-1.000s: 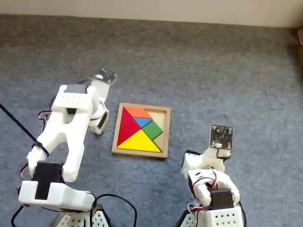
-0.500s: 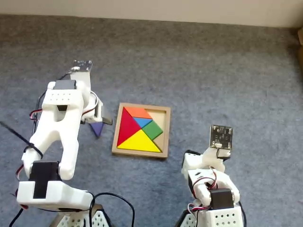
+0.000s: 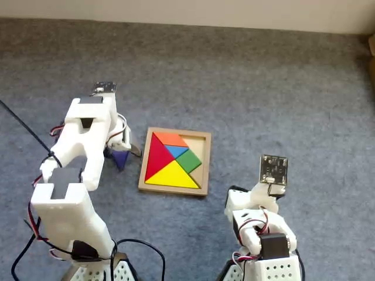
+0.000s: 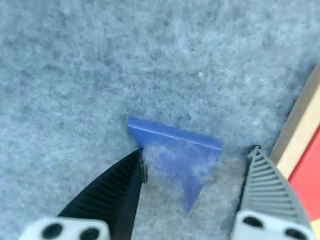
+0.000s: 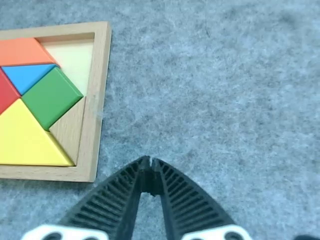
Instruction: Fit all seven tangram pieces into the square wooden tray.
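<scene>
The square wooden tray [image 3: 205, 165] lies mid-carpet, holding red, yellow, orange, light blue and green pieces, with bare wood along its right side. A purple-blue triangle [image 4: 183, 157] rests on the carpet just left of the tray [image 4: 299, 131], also seen from above as the triangle [image 3: 120, 157]. My left gripper [image 4: 195, 157] is open, one finger on each side of the triangle. My right gripper [image 5: 150, 167] is shut and empty over carpet, near the tray's corner [image 5: 95, 100].
Grey carpet surrounds the tray on every side. A pale wall edge runs along the back. The right arm's base [image 3: 263, 240] stands at the front, right of the tray.
The left arm swung left and came down beside the tray; the purple-blue triangle came into sight and now sits between its open fingers. The right arm has stayed still.
</scene>
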Controlling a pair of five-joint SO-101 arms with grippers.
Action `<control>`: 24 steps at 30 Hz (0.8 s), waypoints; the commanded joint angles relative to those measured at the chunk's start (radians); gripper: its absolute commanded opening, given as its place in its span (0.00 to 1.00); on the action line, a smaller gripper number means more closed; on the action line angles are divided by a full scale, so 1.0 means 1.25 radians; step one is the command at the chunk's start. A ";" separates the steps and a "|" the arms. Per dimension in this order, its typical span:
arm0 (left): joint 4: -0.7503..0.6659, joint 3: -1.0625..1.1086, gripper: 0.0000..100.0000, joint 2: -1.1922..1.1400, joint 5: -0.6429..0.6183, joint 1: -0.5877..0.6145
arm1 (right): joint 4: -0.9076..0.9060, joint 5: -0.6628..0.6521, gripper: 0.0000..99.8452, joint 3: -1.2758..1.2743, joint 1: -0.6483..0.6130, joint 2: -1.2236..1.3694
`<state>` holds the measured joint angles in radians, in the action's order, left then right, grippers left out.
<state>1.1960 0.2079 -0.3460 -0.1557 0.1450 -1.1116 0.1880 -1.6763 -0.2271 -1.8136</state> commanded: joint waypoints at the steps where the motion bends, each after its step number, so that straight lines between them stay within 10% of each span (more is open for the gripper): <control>1: -0.004 -0.044 0.30 0.003 -0.015 0.013 | 0.026 -0.011 0.00 -0.093 0.013 -0.009; 24: 0.018 -0.045 0.20 -0.003 -0.028 0.017 | 0.026 -0.011 0.00 -0.093 0.013 -0.009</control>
<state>1.2129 0.1941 -0.3521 -0.1849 0.1527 -1.1116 0.1880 -1.6763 -0.2271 -1.8136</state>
